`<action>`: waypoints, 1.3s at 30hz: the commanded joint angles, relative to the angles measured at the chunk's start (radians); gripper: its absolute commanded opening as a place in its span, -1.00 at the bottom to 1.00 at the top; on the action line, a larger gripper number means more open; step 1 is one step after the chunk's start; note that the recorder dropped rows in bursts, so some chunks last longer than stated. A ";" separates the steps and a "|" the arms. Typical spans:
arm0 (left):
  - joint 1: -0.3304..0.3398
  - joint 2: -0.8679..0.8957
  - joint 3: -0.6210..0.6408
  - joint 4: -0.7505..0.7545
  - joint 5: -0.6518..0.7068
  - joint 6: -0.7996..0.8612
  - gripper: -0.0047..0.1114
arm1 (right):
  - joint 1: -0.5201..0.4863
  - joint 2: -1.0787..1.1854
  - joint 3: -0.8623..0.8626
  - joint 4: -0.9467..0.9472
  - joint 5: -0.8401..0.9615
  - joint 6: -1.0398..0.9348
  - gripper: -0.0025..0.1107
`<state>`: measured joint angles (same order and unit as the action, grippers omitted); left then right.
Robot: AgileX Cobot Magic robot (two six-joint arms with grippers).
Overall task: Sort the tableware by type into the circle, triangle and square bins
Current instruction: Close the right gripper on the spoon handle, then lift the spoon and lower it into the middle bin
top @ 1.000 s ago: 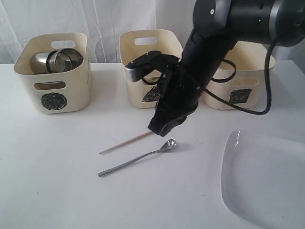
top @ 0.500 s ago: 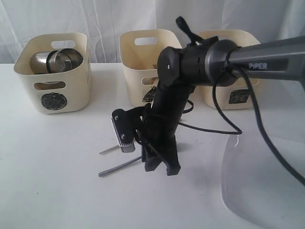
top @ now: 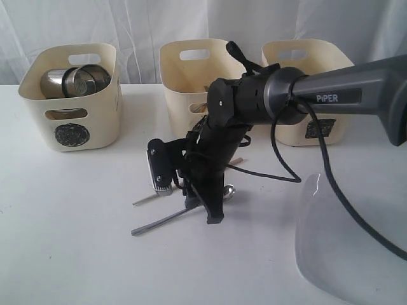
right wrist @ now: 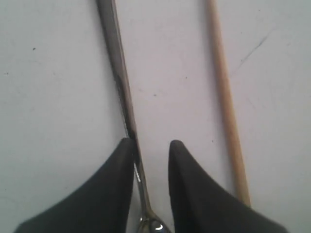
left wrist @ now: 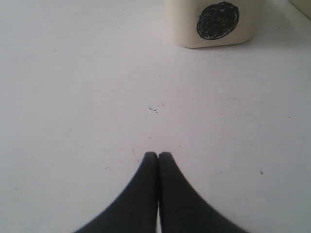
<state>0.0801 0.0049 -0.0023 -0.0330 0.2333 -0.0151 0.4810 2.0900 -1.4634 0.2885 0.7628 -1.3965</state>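
My right gripper (top: pixel 213 213) is down at the table, its jaws open astride the steel spoon (right wrist: pixel 118 63), with the handle close against one finger (right wrist: pixel 119 165). The spoon's handle (top: pixel 159 222) sticks out to the left of the arm and its bowl (top: pixel 227 190) shows behind it. A wooden chopstick (right wrist: pixel 224 87) lies just outside the other finger, and its end (top: pixel 145 199) shows in the exterior view. The circle bin (top: pixel 70 121) holds steel cups (top: pixel 76 81). The triangle bin (top: pixel 184 76) and the square bin (top: pixel 305 63) stand behind the arm. My left gripper (left wrist: pixel 158 155) is shut and empty above bare table, near the circle bin (left wrist: pixel 184 24).
The large white plate (top: pixel 346 254) lies at the front right, close to the table's edge. A black cable (top: pixel 299 175) loops from the right arm over the table in front of the square bin. A white curtain hangs behind the bins.
The right arm has swung down from in front of the triangle bin to the table. Its jaws have opened and now stand astride the spoon. The left gripper has stayed shut.
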 commanded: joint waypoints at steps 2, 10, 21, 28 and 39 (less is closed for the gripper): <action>-0.001 -0.005 0.002 -0.008 0.000 -0.006 -0.92 | 0.001 -0.003 0.001 -0.005 -0.002 0.030 -0.52; -0.001 -0.005 0.002 -0.008 0.000 -0.006 -0.92 | 0.001 -0.003 0.001 -0.041 0.021 0.129 -0.11; -0.001 -0.005 0.002 -0.008 0.000 -0.006 -0.92 | 0.001 0.031 0.001 -0.084 0.088 0.302 -0.12; -0.001 -0.005 0.002 -0.008 0.000 -0.006 -0.92 | 0.001 0.084 0.001 -0.088 0.093 0.302 -0.72; -0.001 -0.005 0.002 -0.008 0.000 -0.006 -0.92 | 0.001 0.055 0.001 -0.076 0.239 0.396 -0.96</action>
<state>0.0801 0.0049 -0.0023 -0.0330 0.2333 -0.0151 0.4810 2.1462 -1.4835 0.2237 0.9052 -1.0533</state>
